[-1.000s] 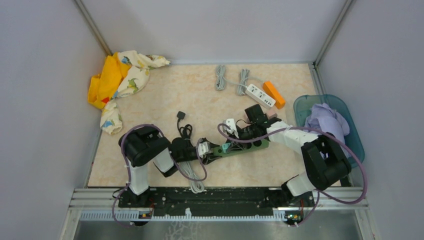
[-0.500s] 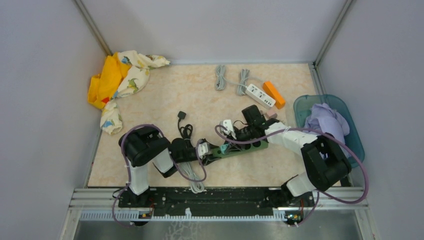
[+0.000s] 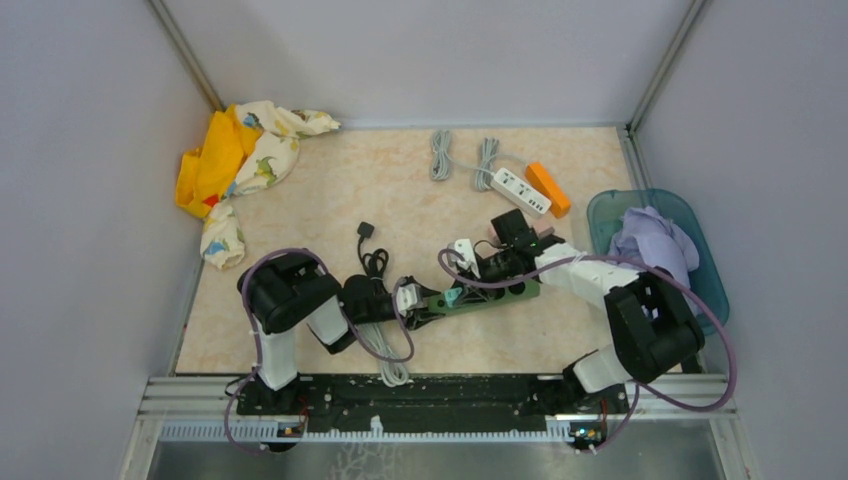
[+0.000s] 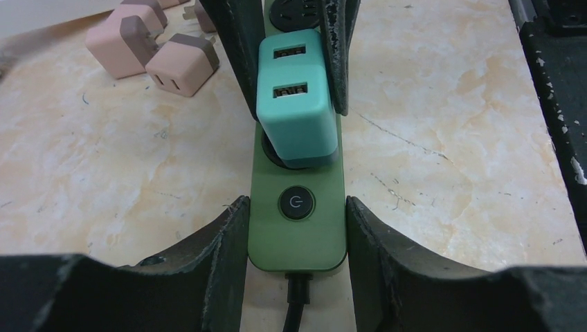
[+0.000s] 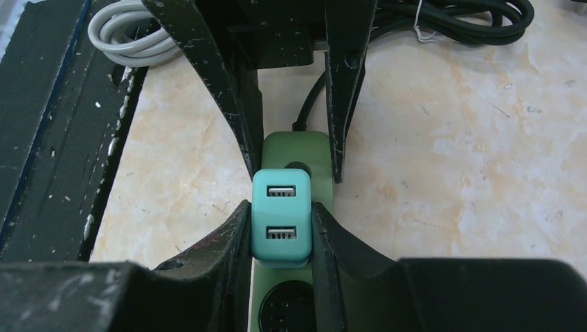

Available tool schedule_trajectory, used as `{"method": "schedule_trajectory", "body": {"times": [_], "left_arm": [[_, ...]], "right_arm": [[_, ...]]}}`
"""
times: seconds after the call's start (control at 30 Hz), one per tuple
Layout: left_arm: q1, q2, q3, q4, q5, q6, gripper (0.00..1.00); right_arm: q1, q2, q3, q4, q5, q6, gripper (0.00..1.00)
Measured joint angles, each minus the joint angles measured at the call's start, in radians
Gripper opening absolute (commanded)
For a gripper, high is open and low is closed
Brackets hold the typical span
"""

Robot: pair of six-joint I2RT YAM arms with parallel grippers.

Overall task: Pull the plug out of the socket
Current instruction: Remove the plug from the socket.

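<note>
The socket is a green power strip point(image 3: 497, 293) point(image 4: 296, 238) point(image 5: 313, 149) lying on the table between the two arms. A teal USB plug point(image 4: 296, 117) point(image 5: 281, 214) point(image 3: 452, 296) stands in its round outlet beside the power button. My left gripper point(image 4: 295, 204) point(image 3: 425, 306) is shut on the strip's cable end, one finger on each long side. From the opposite side my right gripper point(image 5: 280, 206) point(image 3: 466, 284) is shut on the teal plug, its pads flat against the plug's two sides.
Several pink plugs point(image 4: 149, 48) lie loose beside the strip. A coiled black cable point(image 3: 370, 262) and a white cable point(image 3: 385, 350) sit by the left arm. At the back are a white power strip point(image 3: 521, 190), an orange block point(image 3: 548, 188) and grey cords point(image 3: 440, 155). A teal bin point(image 3: 700, 262) stands at the right.
The right wrist drifted slightly left and then back to the right. Both grips have held, and the plug and strip stay where they were.
</note>
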Motion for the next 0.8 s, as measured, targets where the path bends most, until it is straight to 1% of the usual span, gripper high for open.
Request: {"method": "schedule_trajectory", "body": {"times": [0.07, 0.13, 0.23, 0.33, 0.4, 0.43, 0.53, 0.6, 0.67, 0.8], "left_arm": [[0.000, 0.000, -0.006, -0.001, 0.004, 0.000, 0.00], [0.001, 0.000, -0.016, -0.002, 0.004, 0.000, 0.00], [0.003, 0.000, -0.021, -0.006, -0.002, 0.000, 0.00], [0.008, 0.000, -0.021, -0.005, -0.011, -0.001, 0.00], [0.008, 0.000, -0.021, -0.002, -0.012, 0.000, 0.00], [0.008, 0.000, -0.020, -0.001, -0.011, 0.000, 0.00], [0.000, 0.000, -0.010, -0.001, 0.003, 0.000, 0.00], [-0.003, 0.000, -0.010, -0.001, 0.006, 0.000, 0.00], [-0.005, 0.000, -0.013, -0.005, 0.008, 0.000, 0.00], [0.009, 0.000, -0.027, -0.002, 0.006, -0.001, 0.00]], "right_arm": [[0.025, 0.000, -0.005, 0.024, 0.024, 0.023, 0.00], [0.047, 0.000, -0.013, 0.068, 0.053, 0.086, 0.00], [0.058, 0.000, -0.032, 0.143, 0.084, 0.199, 0.00], [0.056, 0.000, -0.033, 0.182, 0.101, 0.259, 0.00], [0.041, 0.000, -0.034, 0.179, 0.083, 0.255, 0.00], [0.028, 0.000, -0.032, 0.161, 0.060, 0.226, 0.00], [0.000, 0.000, -0.028, 0.065, -0.007, 0.073, 0.00], [0.005, 0.000, -0.028, 0.048, -0.020, 0.055, 0.00], [0.034, -0.001, -0.031, 0.078, 0.011, 0.093, 0.00], [0.081, -0.010, -0.053, 0.215, 0.094, 0.262, 0.00]]}}
